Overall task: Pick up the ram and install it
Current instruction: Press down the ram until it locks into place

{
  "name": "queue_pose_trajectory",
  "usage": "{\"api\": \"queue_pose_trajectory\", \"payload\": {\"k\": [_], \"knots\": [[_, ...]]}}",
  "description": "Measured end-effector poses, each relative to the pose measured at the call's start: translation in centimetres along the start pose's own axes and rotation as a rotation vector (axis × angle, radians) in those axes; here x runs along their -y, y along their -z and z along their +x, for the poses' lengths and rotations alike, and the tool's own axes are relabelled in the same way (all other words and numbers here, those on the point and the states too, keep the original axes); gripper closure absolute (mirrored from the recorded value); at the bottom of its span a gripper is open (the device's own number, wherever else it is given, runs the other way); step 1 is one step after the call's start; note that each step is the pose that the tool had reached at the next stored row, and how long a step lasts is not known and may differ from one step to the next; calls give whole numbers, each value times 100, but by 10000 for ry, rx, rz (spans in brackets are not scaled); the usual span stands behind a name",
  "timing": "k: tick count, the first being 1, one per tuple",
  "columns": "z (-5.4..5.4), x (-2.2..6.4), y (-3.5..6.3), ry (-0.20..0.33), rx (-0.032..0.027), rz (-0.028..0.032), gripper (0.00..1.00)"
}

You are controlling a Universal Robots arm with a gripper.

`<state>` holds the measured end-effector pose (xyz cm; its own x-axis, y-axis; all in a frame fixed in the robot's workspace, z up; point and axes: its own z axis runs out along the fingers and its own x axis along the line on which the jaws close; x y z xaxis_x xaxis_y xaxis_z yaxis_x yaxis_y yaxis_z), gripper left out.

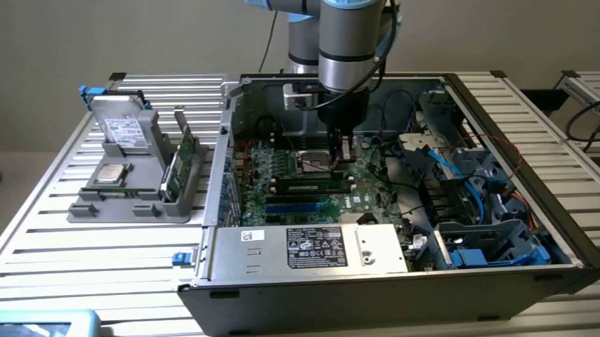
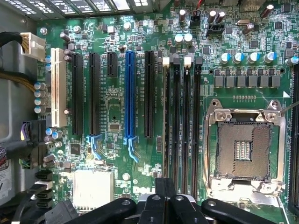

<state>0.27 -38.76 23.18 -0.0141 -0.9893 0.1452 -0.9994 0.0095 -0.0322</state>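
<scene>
Green motherboard point(image 2: 156, 161), blue slot point(image 2: 129, 93)

Jaws low over motherboard point(image 1: 281, 172) inside open computer case point(image 1: 310, 298).

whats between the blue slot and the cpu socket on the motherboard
In the wrist view, one black expansion slot and a row of narrow memory slots stand side by side between the blue slot and the empty processor socket.

End effector point(image 2: 164, 186) cut off by picture edge; arm point(image 1: 349, 49) cropped overhead; label point(image 1: 317, 247) text unreadable.
</scene>
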Motion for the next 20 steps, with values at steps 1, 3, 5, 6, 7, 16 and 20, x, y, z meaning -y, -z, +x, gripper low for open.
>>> {"api": "queue_pose_trajectory", "payload": {"k": [1,3,5,6,7,16,20], "knots": [[0,0,0,-31,-3,-5,89],[0,0,-3,-69,13,-12,89],[0,0,-5,-80,71,-14,89],[0,0,-5,-82,97,-14,89],[0,0,-6,-83,127,-15,89],[10,3,-9,-117,138,-19,89],[17,6,-10,-144,131,-23,89]]}}
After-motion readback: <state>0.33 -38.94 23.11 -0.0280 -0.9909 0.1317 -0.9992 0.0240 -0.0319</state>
